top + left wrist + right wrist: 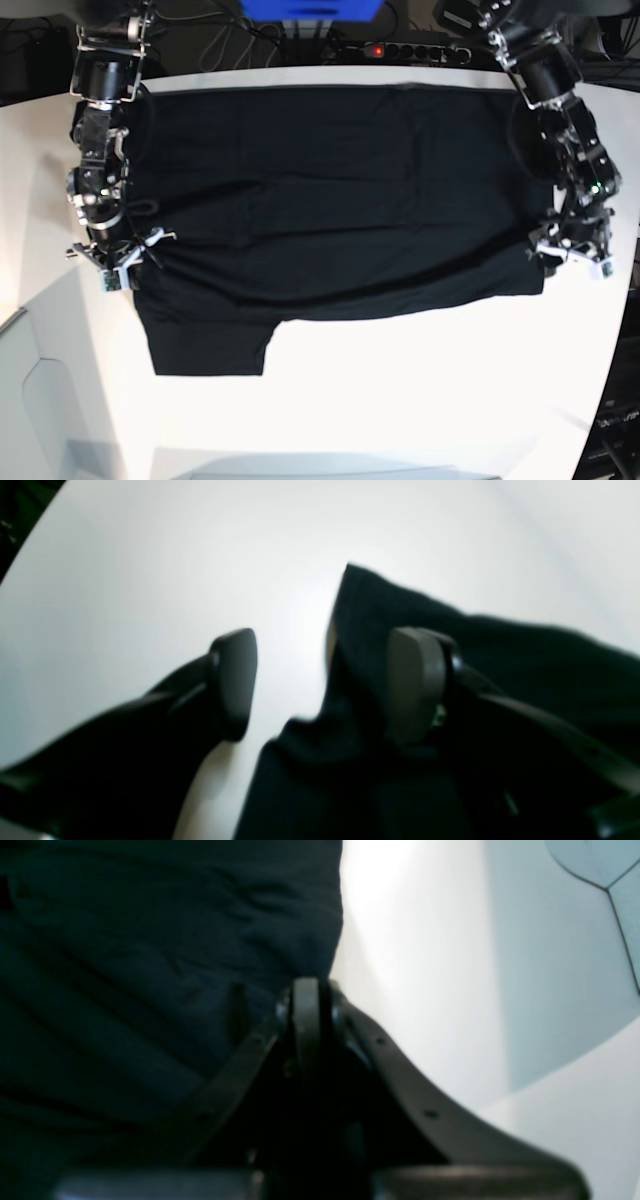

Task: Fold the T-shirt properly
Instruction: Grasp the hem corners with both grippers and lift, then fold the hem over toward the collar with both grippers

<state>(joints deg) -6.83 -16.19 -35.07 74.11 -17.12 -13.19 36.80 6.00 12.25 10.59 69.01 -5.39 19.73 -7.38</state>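
The black T-shirt [330,190] lies spread wide over the white table [420,400], with a flap [205,345] hanging out at its near left. At the shirt's right edge my left gripper [575,258] stands open. In the left wrist view its two fingers [235,680] are well apart, and a corner of the black cloth [525,655] lies under and beside the right one. My right gripper [120,270] sits at the shirt's left edge. Its pads [306,1005] are pressed together at the hem of the dark cloth [150,965].
A blue box [310,8], a power strip [410,48] and cables sit behind the table's far edge. Bare white tabletop shows in front of the shirt. A light-coloured surface [40,400] borders the table at the near left.
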